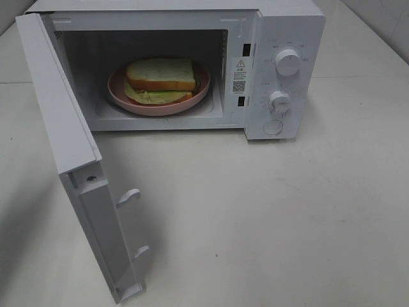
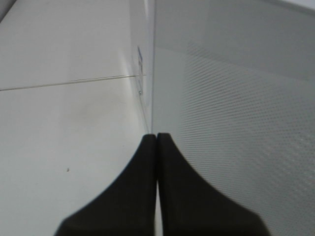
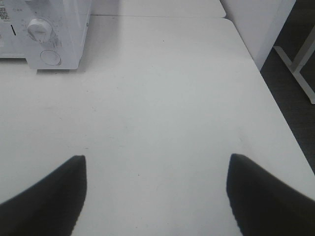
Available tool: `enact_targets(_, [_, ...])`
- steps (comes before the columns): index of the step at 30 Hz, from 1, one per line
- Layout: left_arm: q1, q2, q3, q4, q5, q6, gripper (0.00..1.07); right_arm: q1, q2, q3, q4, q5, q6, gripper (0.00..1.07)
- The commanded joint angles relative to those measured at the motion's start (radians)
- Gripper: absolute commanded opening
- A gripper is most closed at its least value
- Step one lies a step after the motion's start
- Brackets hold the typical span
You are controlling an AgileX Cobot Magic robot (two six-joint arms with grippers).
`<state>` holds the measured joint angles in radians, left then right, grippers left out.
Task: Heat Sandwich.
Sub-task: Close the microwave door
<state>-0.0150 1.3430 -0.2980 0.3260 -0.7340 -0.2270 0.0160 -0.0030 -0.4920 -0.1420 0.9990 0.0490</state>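
Open microwave door (image 1: 62, 109), sandwich (image 1: 161, 75) on pink plate (image 1: 160, 107) inside, left gripper (image 2: 157, 140) clenched, right gripper (image 3: 157, 157) spread

Warning sticker (image 1: 239, 75): print seemingly illegible

White desk under soft, even light, with a pale wall behind it.
The matt white desk (image 1: 287, 224) filled the high view, and a thin seam (image 1: 361, 78) crossed it toward 2 o'clock and again toward 10 o'clock. A pale wall (image 1: 386, 25) rose at 2 o'clock. In the right wrist view, dark floor (image 3: 302, 118) lay past the desk's edge, with a white panel (image 3: 256, 24) and a white frame leg (image 3: 294, 66) standing on it.
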Motion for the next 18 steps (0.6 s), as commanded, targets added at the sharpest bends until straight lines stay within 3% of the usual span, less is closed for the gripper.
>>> enact_targets(1, [0.002, 0.050, 0.002, 0.033, -0.112, -0.046, 0.00, -0.005, -0.029, -0.001, -0.001, -0.006, -0.010, 0.75])
enact_targets(7, [-0.027, 0.106, -0.029, 0.035, -0.132, -0.057, 0.00, -0.005, -0.029, -0.001, -0.001, -0.006, -0.010, 0.75])
enact_targets(18, [-0.225, 0.219, -0.127, 0.006, -0.133, -0.050, 0.00, -0.005, -0.029, -0.001, -0.001, -0.006, -0.010, 0.75])
